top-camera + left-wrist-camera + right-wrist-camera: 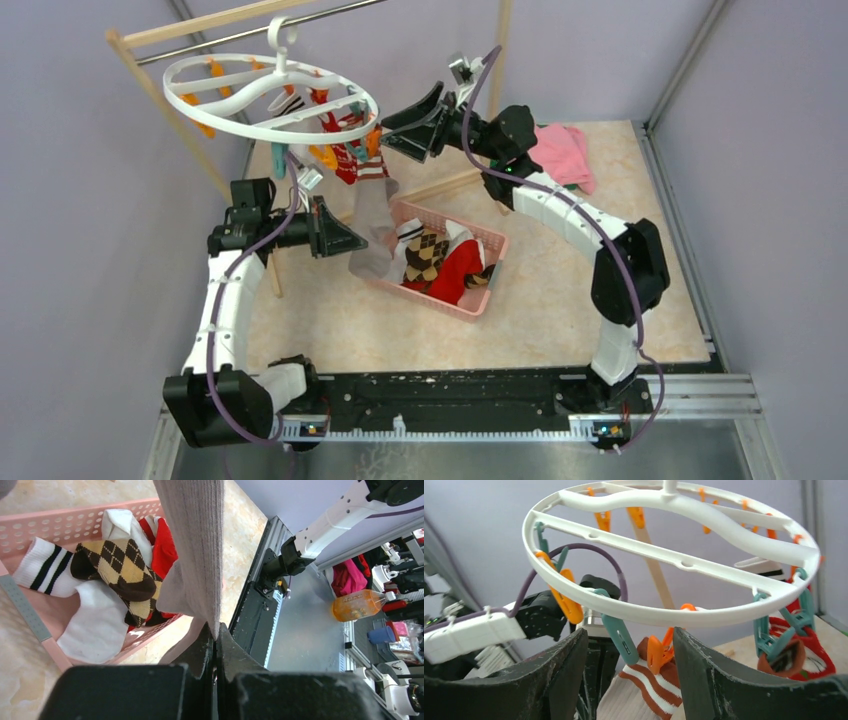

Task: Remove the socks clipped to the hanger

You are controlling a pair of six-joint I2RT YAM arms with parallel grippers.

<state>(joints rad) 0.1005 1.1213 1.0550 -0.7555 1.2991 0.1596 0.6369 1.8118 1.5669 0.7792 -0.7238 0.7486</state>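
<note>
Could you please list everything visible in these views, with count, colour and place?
hanger: one, white, hung on the rack's metal bar
clips: several, orange and teal, under the hanger's ring
grey sock: one, grey, hanging from the hanger beside the basket
other clipped socks: at least two, red-patterned and white with black stripes, on the hanger
rack: one, wood with metal bar, rear left
basket: one, pink, table centre
basket socks: at least four, argyle, black-striped, white, red, inside the basket
cloths: two, pink over green, rear right
table: one, beige, under everything
left jaws: one pair, black, shut on the grey sock
right jaws: one pair, black, open, by the hanger's right edge
</note>
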